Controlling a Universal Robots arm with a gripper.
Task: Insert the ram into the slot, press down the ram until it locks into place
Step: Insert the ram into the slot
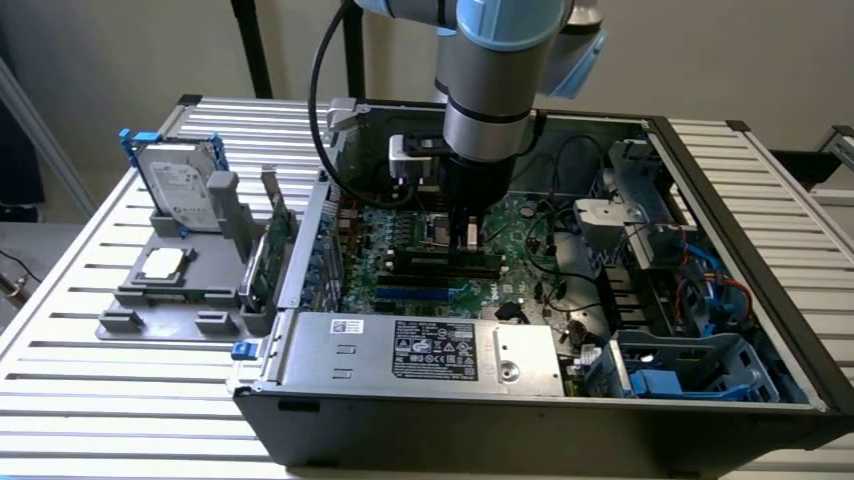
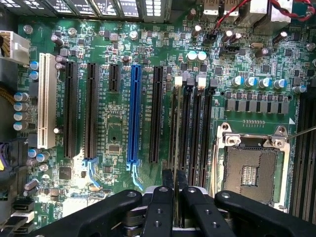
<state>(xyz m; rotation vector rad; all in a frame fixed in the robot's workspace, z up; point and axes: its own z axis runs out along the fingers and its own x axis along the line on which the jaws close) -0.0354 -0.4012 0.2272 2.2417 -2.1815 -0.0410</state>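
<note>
Arm: it reached straight down into the open computer case (image 1: 747, 330), which lay on the slatted surface (image 1: 120, 400).
Gripper: the gripper (image 2: 175, 181) hung low over the green motherboard (image 2: 113, 133), right at the bank of black memory slots (image 2: 197, 133).
Fingers: the two black fingers (image 2: 160, 212) stood close together, pinching the ram (image 2: 174, 138) by its flat faces.
Ram: from where the wrist camera looked it was a thin strip seen edge-on. It stood upright along the outermost slot, on the side of the bank toward the blue expansion socket (image 2: 133, 116). I couldn't tell how deep it sat or whether the latches had caught.
Neighbours: the silver processor socket (image 2: 252, 170) lay just beside the slots on their far side from the blue one.
Outside the case: a hard drive (image 1: 180, 185) stood in a gray fixture (image 1: 167, 285) toward the exterior view's left.
</note>
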